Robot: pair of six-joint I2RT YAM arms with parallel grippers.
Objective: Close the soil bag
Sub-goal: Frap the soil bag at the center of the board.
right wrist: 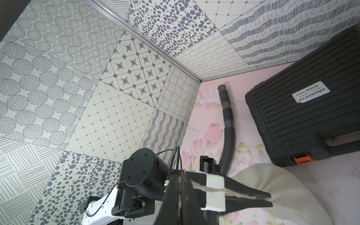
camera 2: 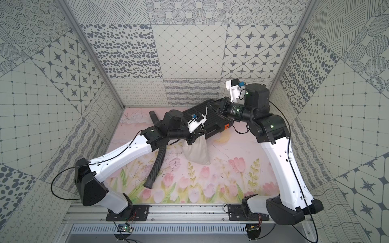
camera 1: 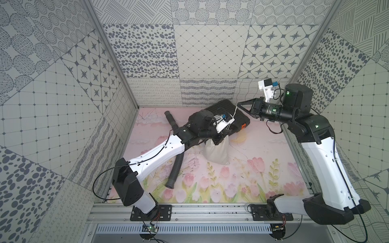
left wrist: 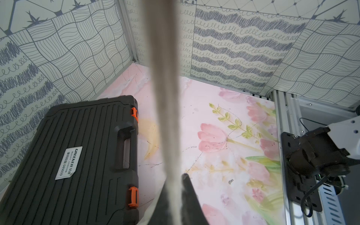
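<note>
Left of centre lies a black hose [camera 1: 175, 168]. At centre the left gripper [camera 1: 222, 137] is closed on the neck of the soil bag [camera 1: 216, 154], which lies just below. Its cord [camera 1: 235, 110] runs up-right over the black case [camera 1: 240, 120] into the closed right gripper [camera 1: 238, 104].

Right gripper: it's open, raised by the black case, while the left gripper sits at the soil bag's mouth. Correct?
Not quite: the right gripper is shut on the cord, not open, as the right wrist view shows. It is raised by the black case, and the left gripper sits at the soil bag's mouth.
</note>
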